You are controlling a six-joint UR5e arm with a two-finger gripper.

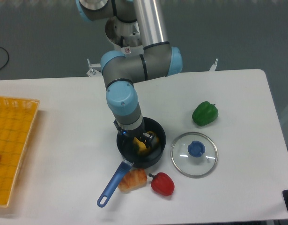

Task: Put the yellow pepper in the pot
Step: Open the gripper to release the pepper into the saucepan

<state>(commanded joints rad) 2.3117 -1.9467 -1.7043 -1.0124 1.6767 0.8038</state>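
Note:
The pot is a dark round saucepan in the middle of the table, and its blue handle points to the front left. The yellow pepper is inside the pot, partly hidden by the gripper. My gripper reaches straight down into the pot, and its dark fingers are open at the pepper. The wrist hides the pot's back left rim.
A glass lid with a blue knob lies right of the pot. A green pepper sits behind the lid. A red pepper and a croissant lie in front of the pot. A yellow basket stands at the left edge.

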